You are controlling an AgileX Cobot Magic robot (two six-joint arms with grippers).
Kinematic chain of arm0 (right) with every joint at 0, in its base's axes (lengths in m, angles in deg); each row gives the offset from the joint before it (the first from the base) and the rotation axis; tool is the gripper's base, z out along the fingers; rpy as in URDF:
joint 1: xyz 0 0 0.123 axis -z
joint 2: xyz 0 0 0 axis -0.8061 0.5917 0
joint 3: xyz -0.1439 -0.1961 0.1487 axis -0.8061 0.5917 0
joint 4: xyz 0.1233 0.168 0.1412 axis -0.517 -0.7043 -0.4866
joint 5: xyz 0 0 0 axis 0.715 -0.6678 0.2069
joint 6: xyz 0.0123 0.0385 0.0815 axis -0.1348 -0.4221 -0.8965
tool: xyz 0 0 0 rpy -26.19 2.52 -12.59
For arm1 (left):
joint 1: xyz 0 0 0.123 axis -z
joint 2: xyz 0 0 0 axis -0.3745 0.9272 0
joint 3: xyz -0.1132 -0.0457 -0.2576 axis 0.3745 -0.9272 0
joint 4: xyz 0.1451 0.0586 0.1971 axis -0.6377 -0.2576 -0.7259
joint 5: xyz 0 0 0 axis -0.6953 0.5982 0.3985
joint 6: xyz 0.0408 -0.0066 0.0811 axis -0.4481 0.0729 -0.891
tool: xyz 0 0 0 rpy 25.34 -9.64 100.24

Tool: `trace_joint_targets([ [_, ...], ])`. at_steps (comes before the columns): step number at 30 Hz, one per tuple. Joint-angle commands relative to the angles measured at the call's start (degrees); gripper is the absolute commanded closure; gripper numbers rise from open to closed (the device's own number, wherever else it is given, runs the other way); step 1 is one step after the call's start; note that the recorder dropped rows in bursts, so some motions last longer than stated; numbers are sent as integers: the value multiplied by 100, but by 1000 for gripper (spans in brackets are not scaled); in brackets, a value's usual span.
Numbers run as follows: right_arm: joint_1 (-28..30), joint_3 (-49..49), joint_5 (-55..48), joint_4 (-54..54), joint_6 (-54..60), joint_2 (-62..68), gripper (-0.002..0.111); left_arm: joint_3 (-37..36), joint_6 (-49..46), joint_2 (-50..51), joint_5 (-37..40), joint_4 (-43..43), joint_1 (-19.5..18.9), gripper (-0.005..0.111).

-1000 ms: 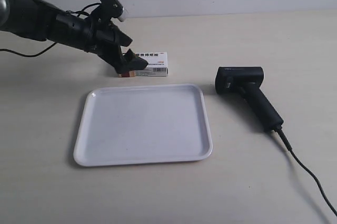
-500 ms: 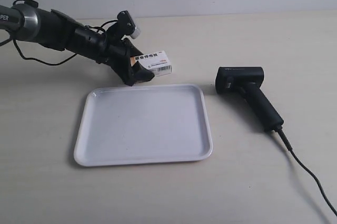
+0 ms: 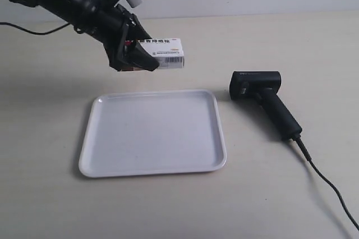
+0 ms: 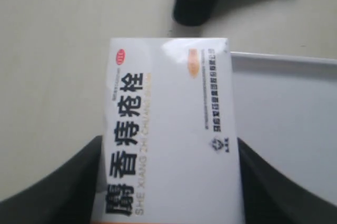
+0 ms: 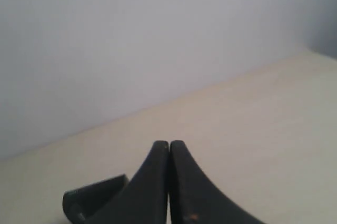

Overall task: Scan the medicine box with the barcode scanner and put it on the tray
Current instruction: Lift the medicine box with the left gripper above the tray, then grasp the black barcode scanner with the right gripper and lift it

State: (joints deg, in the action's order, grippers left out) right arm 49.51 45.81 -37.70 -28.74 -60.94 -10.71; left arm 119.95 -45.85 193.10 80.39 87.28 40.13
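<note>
Left hand [image 3: 136,55] is clamping the medicine box [image 3: 165,54] aloft, above the counter [image 3: 45,115] just beyond the tray's [image 3: 95,163] far edge. Barcode scanner [image 3: 263,100] is lying right of the box, untouched, handle trailing nearward. Right hand [image 5: 169,192] is pinched closed, empty.

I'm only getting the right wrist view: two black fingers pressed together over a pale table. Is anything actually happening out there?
Observer: Yes. The left hand is holding the medicine box up in the air, off the table.
Operator: Where is the scanner thing?
Observer: The barcode scanner lies on the table beside the tray, with no hand on it.
Operator: What's on the box?
Observer: The left wrist view shows large black Chinese lettering on its white face.
</note>
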Motion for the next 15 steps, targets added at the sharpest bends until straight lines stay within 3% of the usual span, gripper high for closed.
trace_joint_targets([
  [1,-454,-557,-27,69,60,1663,108,-1076,-145,-980,-163,-96,421,104],
  [5,-1285,-1278,34,93,60,4089,102,-2512,-667,-1883,-1395,211,921,104],
  [7,-1718,-1879,231,106,382,5520,83,-3177,-1028,-2200,-1820,452,1011,104],
  [8,-1925,-2351,199,106,651,6386,65,-3453,-1192,-2296,-2008,567,1021,104],
  [12,-2179,-3529,45,106,1380,8174,21,-3773,-1439,-2322,-2344,587,1021,104],
  [15,-2114,-4122,-69,117,1802,9040,12,-3774,-1462,-2322,-2400,623,1033,104],
])
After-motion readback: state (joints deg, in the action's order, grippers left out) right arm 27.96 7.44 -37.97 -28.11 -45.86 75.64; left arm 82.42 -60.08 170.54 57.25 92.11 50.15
